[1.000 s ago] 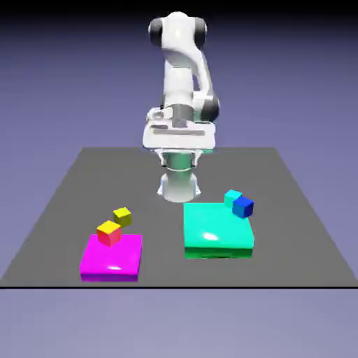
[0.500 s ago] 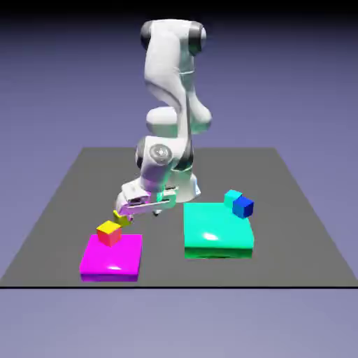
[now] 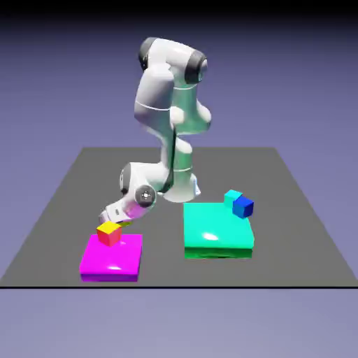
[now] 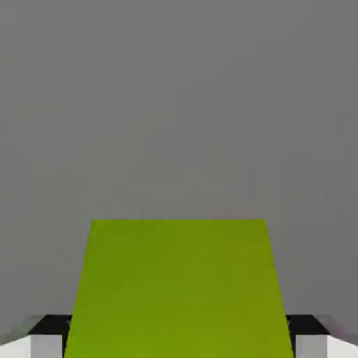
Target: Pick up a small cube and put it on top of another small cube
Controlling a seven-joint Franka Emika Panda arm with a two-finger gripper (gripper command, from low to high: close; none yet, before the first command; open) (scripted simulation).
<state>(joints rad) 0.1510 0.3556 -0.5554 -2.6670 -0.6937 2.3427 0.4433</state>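
An olive-green small cube (image 4: 178,287) fills the lower half of the hand view. It sits between my two grey fingertips (image 4: 45,344), with no gap showing on either side. My gripper (image 4: 178,344) is shut on it, low over the grey table. In the exterior view the tilted hand (image 3: 115,210) hides this cube, just behind the magenta slab. Another small cube (image 3: 109,233), red with a yellow top, rests on the far left corner of that slab, right below the hand.
The flat magenta slab (image 3: 112,259) lies at the exterior view's front left. A larger cyan slab (image 3: 215,229) lies to its right. A cyan cube (image 3: 231,197) and a blue cube (image 3: 243,206) stand at the cyan slab's far right corner.
The arm has swung down and toward the exterior view's left, from high over the table's middle to the olive-green cube. The hand now covers that cube. The other cubes have not moved.
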